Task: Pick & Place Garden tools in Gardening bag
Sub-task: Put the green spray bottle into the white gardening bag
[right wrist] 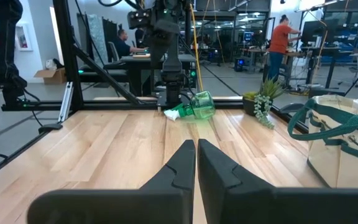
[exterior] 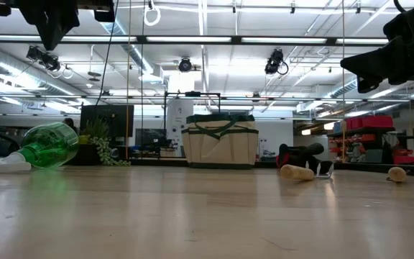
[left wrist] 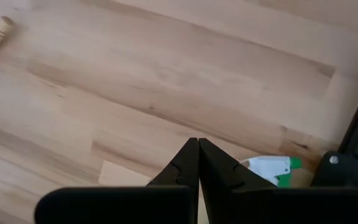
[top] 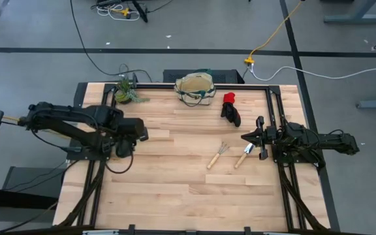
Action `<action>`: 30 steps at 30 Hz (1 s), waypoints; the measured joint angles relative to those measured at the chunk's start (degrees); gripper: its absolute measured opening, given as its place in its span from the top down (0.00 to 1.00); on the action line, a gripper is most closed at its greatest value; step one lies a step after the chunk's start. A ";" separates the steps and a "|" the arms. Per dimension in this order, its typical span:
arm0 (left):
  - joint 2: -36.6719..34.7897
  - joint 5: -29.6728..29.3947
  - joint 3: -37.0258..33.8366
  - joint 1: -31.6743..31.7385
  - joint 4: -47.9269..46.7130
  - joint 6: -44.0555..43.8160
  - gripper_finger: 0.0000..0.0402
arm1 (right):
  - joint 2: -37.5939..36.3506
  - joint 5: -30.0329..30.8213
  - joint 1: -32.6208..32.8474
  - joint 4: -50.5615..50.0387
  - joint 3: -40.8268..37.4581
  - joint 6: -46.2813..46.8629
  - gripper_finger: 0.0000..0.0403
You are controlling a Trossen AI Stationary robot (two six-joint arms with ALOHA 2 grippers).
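Observation:
The beige gardening bag [top: 194, 87] with green trim stands upright at the table's far edge. To its right, the red-and-black glove [top: 230, 108] lies flat. Toward the table's right side, the hand rake [top: 217, 155] and the trowel [top: 243, 155] lie side by side. The green translucent bottle [exterior: 49, 146] lies on its side at the left, below my left arm. My left gripper [left wrist: 199, 146] is shut, points steeply down above the bare wood beside the bottle's white nozzle [left wrist: 271, 168], and holds nothing. My right gripper [right wrist: 196, 146] waits shut and level at the right edge.
A small leafy plant [top: 126, 93] stands at the far left corner. Black frame rails [top: 274, 111] run along the table's sides. Bare wood [top: 175, 189] stretches across the middle and near part of the table. People [right wrist: 283, 37] work in the room beyond the table.

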 joint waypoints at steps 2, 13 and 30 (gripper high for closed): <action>0.96 -1.24 0.00 -1.03 -0.08 0.00 0.97 | 0.00 0.00 0.01 0.00 0.00 -0.01 0.94; 4.67 1.19 -0.01 -4.37 0.50 -9.16 0.94 | 0.00 0.00 0.01 0.02 0.00 0.00 0.94; 4.67 1.56 -0.04 -4.37 -0.90 -6.24 0.74 | 0.00 0.00 0.00 0.02 0.00 0.00 0.94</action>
